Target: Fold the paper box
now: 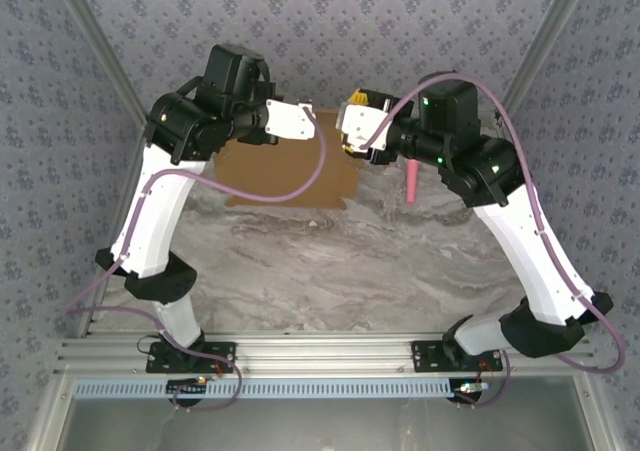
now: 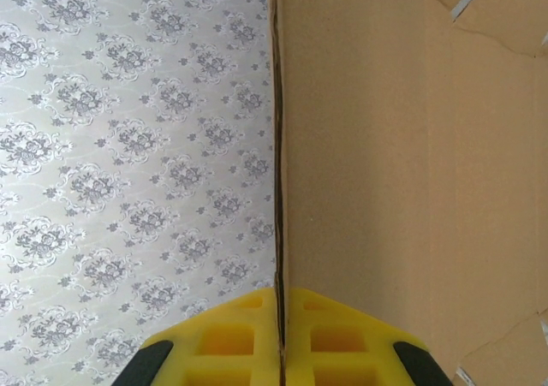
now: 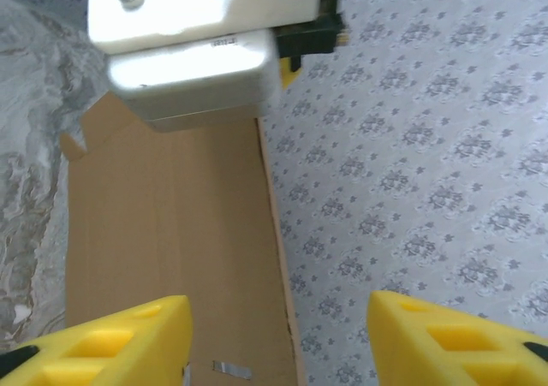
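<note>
— Bench [image 1: 330, 271] first: grey marbled top, and past its far edge the patterned backdrop [image 1: 400, 21] begins. Where is the work?

— At the far middle of the bench. The paper box [image 1: 285, 171] is there as a brown die-cut sheet, its far edge held up well above the bench.

— Any walls standing yet?

— None that I can make out. From above it reads as a flat sheet with its flaps spread, so I judge the folding is barely begun and nearly all the creases are left to do.

— And the arms?

— Both reach over the sheet's far edge. The left gripper [image 2: 278, 317] has its yellow fingers pressed together on that edge, and the cardboard runs straight into the seam between them.

— The right one?

— The right gripper [image 3: 282, 339] is spread wide, holding nothing, a finger to each side of the same edge and close to the left gripper.

— Anything smaller?

— One pink stick [image 1: 412, 179] on the bench, just right of the sheet and apart from it.
</note>
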Controlling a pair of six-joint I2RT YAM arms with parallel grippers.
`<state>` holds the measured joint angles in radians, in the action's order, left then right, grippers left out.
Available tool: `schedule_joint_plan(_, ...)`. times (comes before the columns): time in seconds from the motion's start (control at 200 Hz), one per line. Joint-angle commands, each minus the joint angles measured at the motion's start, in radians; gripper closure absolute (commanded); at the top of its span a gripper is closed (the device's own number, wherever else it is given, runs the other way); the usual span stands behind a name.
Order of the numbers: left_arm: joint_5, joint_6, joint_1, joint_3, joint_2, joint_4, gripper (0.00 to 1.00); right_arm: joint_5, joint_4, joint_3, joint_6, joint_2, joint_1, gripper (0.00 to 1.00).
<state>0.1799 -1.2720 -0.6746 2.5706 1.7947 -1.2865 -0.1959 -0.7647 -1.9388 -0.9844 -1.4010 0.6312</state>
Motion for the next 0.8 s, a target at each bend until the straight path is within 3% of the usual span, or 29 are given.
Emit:
schedule_joint_plan(0.0,0.026,-0.027,-0.012,0.03,0.012,0.012,1.0,-0.01,-0.069,-0.05,-0.045,-0.03,0.008,0.48)
schedule_joint_plan(0.34,0.008,-0.027,-0.014,0.03,0.014,0.009,1.0,0.024,-0.087,-0.104,-0.057,-0.101,-0.024,0.59)
schedule_joint_plan(0.795,-0.034,-0.027,-0.014,0.027,0.009,0.013,1.0,-0.043,-0.096,-0.119,-0.063,-0.146,-0.072,0.72)
